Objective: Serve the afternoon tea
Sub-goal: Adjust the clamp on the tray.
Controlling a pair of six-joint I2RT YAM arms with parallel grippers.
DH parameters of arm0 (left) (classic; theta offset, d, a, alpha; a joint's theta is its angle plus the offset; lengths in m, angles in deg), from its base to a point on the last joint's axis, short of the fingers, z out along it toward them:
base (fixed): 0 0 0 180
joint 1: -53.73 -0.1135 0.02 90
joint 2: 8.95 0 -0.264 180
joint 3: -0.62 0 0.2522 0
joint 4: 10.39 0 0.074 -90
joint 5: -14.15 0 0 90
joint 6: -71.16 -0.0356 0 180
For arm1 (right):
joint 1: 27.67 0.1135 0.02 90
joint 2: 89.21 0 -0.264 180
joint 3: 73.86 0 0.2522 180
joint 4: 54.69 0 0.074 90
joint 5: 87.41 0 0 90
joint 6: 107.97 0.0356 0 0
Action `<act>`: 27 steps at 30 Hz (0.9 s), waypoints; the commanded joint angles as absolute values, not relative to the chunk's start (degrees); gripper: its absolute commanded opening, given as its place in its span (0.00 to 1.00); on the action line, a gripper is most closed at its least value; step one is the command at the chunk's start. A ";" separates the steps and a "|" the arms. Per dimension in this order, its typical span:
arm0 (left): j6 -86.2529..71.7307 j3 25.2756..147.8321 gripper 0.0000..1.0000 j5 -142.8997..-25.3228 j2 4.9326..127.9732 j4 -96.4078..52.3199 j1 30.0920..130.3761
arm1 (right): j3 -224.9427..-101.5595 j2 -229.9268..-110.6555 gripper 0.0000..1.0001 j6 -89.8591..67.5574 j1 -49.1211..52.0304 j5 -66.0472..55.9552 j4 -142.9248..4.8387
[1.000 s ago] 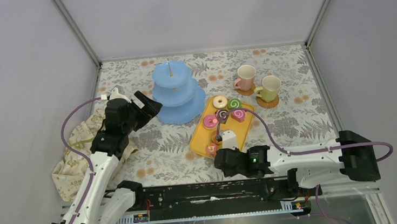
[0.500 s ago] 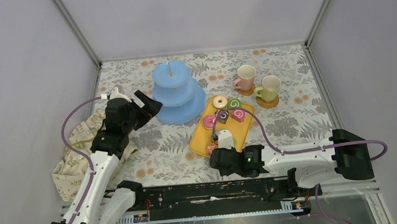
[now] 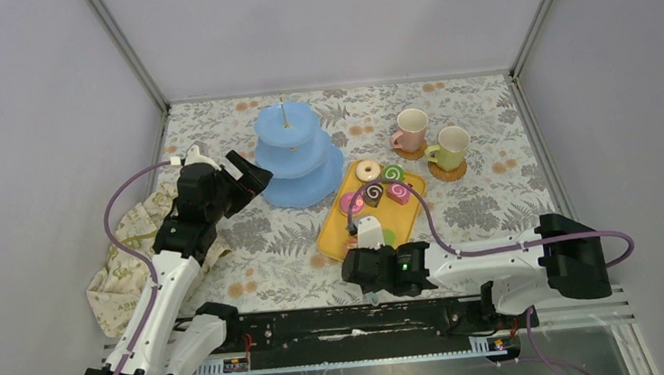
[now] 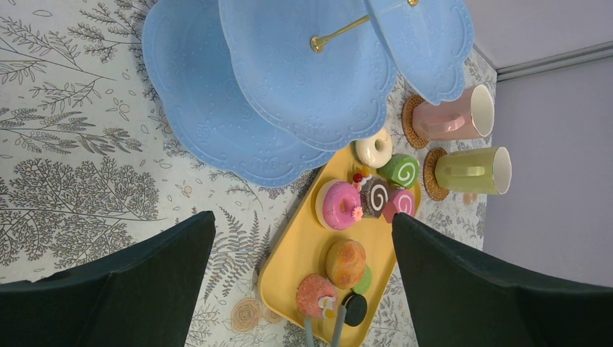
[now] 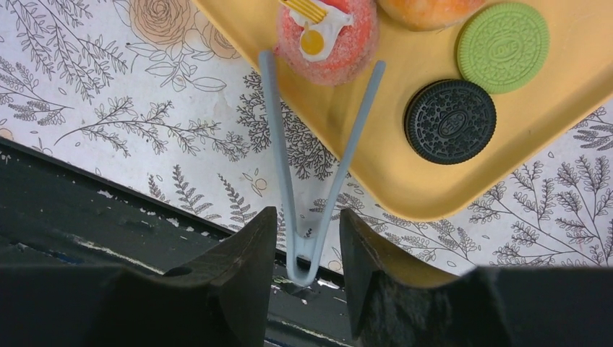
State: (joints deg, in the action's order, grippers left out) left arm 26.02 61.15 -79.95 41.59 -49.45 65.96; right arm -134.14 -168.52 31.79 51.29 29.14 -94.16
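Where the pink sugared pastry [image 5: 327, 36] sat at the near-left corner of the yellow rectangular plastic tray [image 5: 564, 72], the two arms of the pale blue plastic tongs [image 5: 281, 181] straddled it, one tip on either side; contact not clear. Black sandwich cookie [image 5: 450, 121] lay just inside the tray's near rim, green sandwich cookie [image 5: 504, 48] just behind it, orange bun [image 4: 345, 263] beside that. Further up the tray: pink frosted doughnut [image 4: 338, 204], brown swirl roll [image 4: 375, 196], pink swirl slice [image 4: 403, 202], green swirl roll [image 4: 400, 171], white doughnut [image 4: 374, 147], packed close, the last one by the far rim.

Right gripper [image 5: 307, 217] pinched the tongs at their hinge end, fingers partly apart, hinge hanging past the table's near edge over the black rail [image 5: 108, 217]. Tray's near corner sat near that edge, with a narrow strip of floral tablecloth [image 3: 260, 239] between.

Light-blue three-tier stand [image 3: 294, 154] stood just beside the tray's far-left corner; touching or not, couldn't tell. Pink mug [image 3: 411, 130] and pale green mug [image 3: 452, 147] stood on round woven coasters right of the tray's far end, apart from the right wall.

Left gripper [image 4: 302, 217] hung spread wide, holding nothing, left of the stand, above printed cloth that ran bare from stand to near edge. Crumpled beige cloth [image 3: 126, 260] lay at the table's left edge.
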 commanded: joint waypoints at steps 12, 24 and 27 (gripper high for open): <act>25.55 61.20 1.00 -80.43 41.64 -45.59 66.05 | -137.09 -169.76 0.62 31.95 52.03 33.20 -96.11; 25.72 59.86 1.00 -79.39 40.90 -45.24 66.04 | -133.32 -174.37 0.72 37.79 59.07 40.15 -93.13; 25.72 59.55 1.00 -79.25 40.74 -45.16 65.97 | -132.25 -175.51 0.71 39.56 60.59 41.59 -91.32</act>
